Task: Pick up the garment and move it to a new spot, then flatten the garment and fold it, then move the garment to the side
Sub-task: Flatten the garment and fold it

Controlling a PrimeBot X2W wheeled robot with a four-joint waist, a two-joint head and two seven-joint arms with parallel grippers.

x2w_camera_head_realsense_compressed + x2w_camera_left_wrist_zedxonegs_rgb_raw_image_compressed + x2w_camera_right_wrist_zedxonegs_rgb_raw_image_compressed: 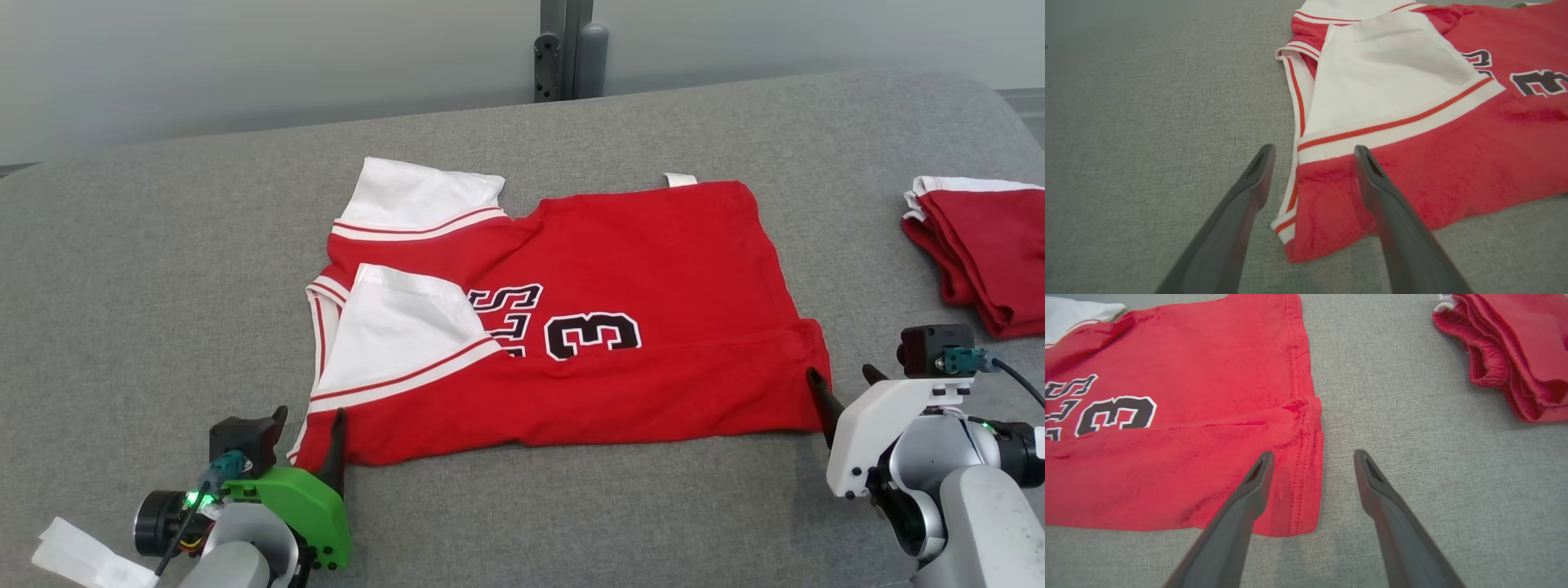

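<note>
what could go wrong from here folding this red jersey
The open left claw straddles a layered corner of the jersey; closing may catch only one layer. The white sleeve folded onto the front lies loose and could flop out. The folded red garment at the right may get bumped moving it aside.

A grey fabric-covered table (163,286) carries a pile of folded red clothes (988,245) with white trim near its right edge. A grey post (567,49) stands behind its far edge.
</note>
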